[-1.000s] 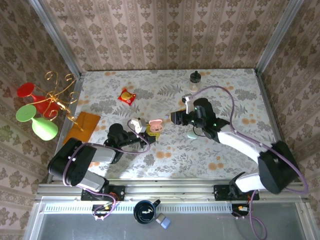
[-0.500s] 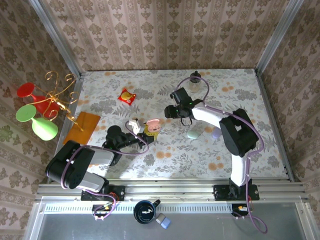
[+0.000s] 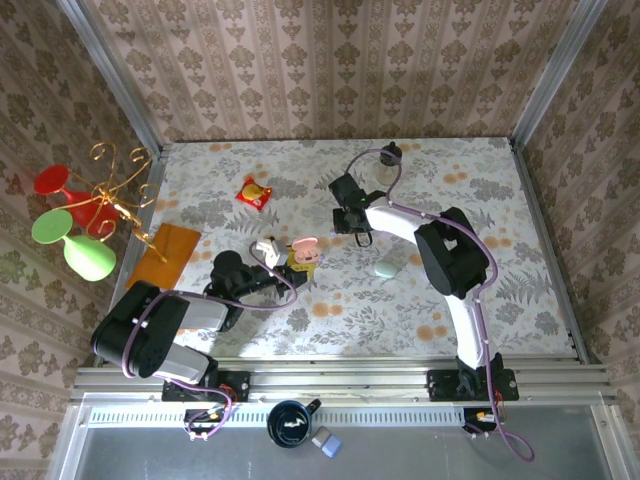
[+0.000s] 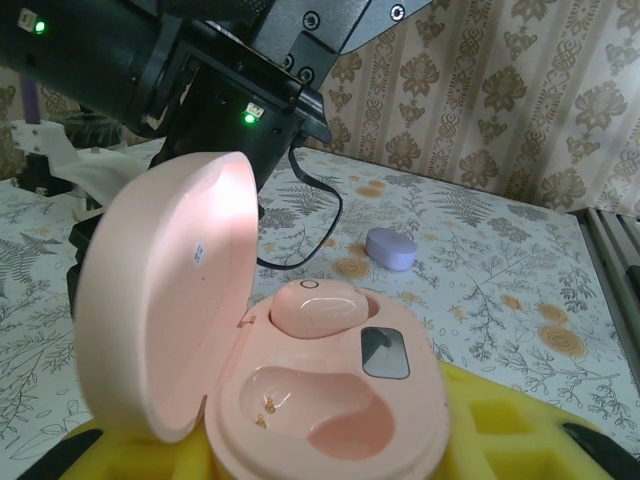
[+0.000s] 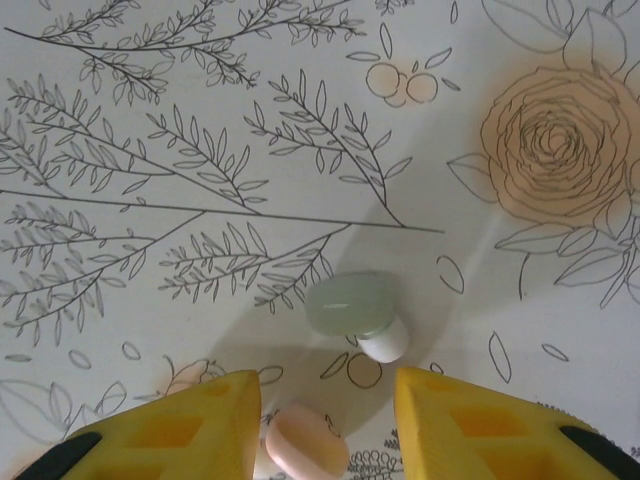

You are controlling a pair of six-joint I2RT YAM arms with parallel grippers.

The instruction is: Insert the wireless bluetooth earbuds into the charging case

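Now, right pincer [image 5: 325, 385] parted astride pink earbud [image 5: 305, 446], left pincer [image 4: 325, 455] clamping pink case [image 4: 335, 395]

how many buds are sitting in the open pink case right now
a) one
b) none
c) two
a: one pink bud sits in a slot of the case, and the slot beside it is empty.

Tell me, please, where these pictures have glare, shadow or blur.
Left wrist view: glare whitens the inside of the lid of the pink charging case. Right wrist view: the green earbud is sharp and throws a soft shadow on the cloth, while the yellow fingers are blurred. Top external view: sharp throughout.
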